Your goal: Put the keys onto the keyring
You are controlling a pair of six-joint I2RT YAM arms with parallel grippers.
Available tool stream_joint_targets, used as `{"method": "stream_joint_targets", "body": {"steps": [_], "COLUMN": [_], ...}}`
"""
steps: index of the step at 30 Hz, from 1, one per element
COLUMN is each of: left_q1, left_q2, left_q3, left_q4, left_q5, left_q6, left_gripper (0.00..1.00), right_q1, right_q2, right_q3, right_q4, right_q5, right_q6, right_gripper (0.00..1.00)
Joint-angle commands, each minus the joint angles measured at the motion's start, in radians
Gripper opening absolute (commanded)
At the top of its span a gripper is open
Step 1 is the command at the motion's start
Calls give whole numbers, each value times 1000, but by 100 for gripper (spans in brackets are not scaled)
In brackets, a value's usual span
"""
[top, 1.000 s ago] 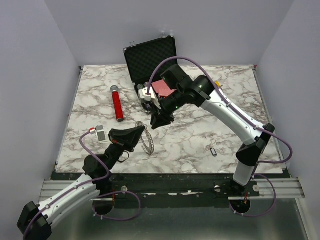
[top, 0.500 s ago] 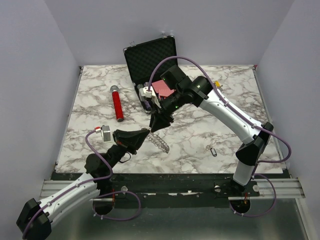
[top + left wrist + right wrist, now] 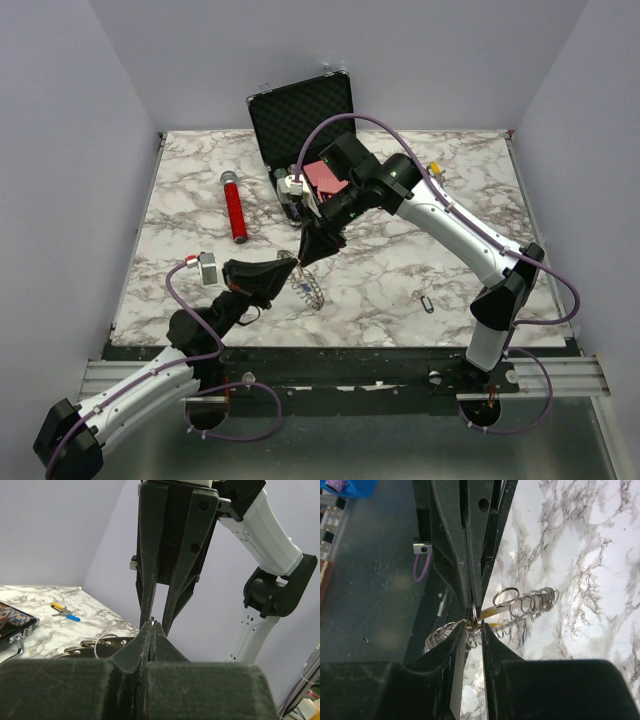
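Observation:
The keyring (image 3: 309, 291), a silver ring fringed with small rings and keys, hangs above the marble table (image 3: 400, 250), with my left gripper (image 3: 290, 268) shut on its rim. In the left wrist view the pads (image 3: 145, 645) are pressed together on a thin metal edge. My right gripper (image 3: 303, 257) points down at the same spot, tip to tip. In the right wrist view its jaws (image 3: 473, 630) stand slightly apart around a small ring, with the keyring (image 3: 535, 602) fanning out behind. A yellow tag (image 3: 496, 611) shows among the rings. A black-tagged key (image 3: 427, 302) lies on the table at the right.
An open black foam-lined case (image 3: 300, 110) stands at the back. Next to it are a pink block (image 3: 325, 177) and a small silver object (image 3: 292, 188). A red cylinder (image 3: 234, 207) lies at the left. A small yellow-and-blue item (image 3: 435, 168) lies at the back right.
The right gripper has moved closer to the left gripper's tip. The hanging keyring swung out to the right and then settled back under the two grippers.

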Motion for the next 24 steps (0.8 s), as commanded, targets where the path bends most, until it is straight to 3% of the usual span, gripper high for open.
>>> {"method": "stream_joint_targets", "body": {"steps": [1,3,8,12,14,15,17,19,21,24], "left_q1": [4,4,4,4,4,6,6,6,7,7], "left_q2": [-3,0,9,-6,-52,-89,-163,-223,-261,-275], "left_q3": [-7,-7,-6,-1,16,36,92,154,218,302], "left_q4": [67,69,76,44,-67,-156,-348,-545,-734,-937], "left_q5": [23,26,26,26,28,37,57,69,72,89], "left_q6": [6,6,6,12,38,64,128,190,260,351], "left_gripper": [0,0,0,0,0,6,32,52,64,72], "right_q1": [4,4,4,4,4,4,4,4,2,4], "right_q2": [23,23,21,20,17,12,1,-8,-9,-8], "right_q3": [-7,-4,-10,16,27,28,30,30,37,53], "right_q4": [20,20,20,-38,-66,-81,-103,-120,-150,-189], "right_q5": [-55,-66,-72,-40,0,15,59,122,194,280], "right_q6": [23,25,20,-52,-89,-108,-138,-161,-190,-224], "right_gripper": [24,21,1,1,1,1,1,1,1,1]}}
